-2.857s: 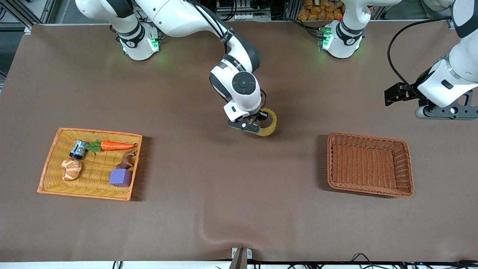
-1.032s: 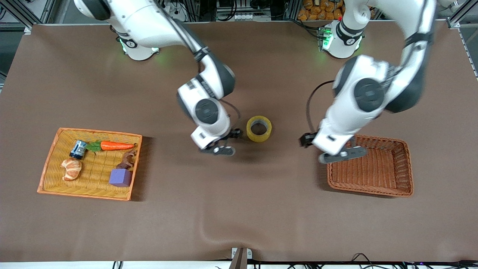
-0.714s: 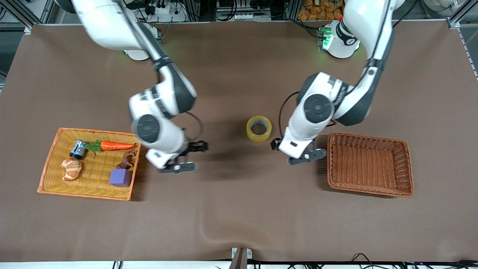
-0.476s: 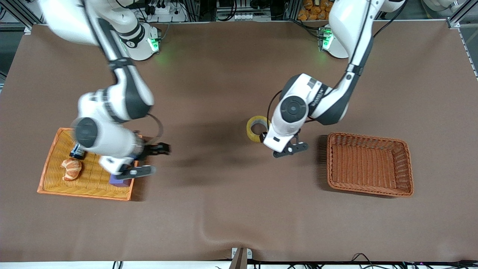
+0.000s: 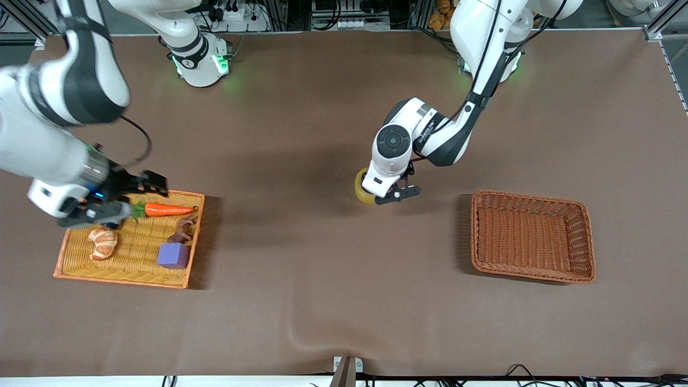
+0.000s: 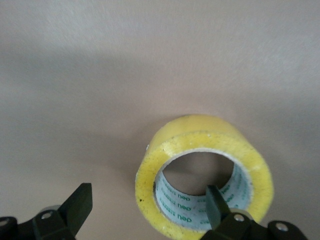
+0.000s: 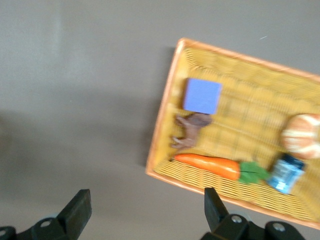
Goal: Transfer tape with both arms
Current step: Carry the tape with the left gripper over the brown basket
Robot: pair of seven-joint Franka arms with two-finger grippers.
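The tape [image 5: 361, 190], a yellowish ring, lies flat on the brown table near the middle, mostly hidden under my left hand. My left gripper [image 5: 388, 194] is low over it and open. In the left wrist view the tape [image 6: 150, 170] fills the lower middle. The left gripper [image 6: 147, 202] is still above the ring, with neither finger [image 6: 216, 202] inside the core or touching. My right gripper [image 5: 99, 210] is open and empty over the yellow basket's edge that faces the arms' bases. In the right wrist view, the right gripper [image 7: 147, 212] shows open and empty.
The yellow basket [image 5: 121, 280] at the right arm's end holds a carrot [image 5: 167, 209], a croissant [image 5: 103, 242], a purple cube [image 5: 173, 256] and a brown figure [image 5: 183, 231]. An empty brown wicker basket [image 5: 476, 236] sits toward the left arm's end.
The right gripper let go of the tape on the table and swung away to the yellow basket. The left arm came in from its end and lowered over the tape.
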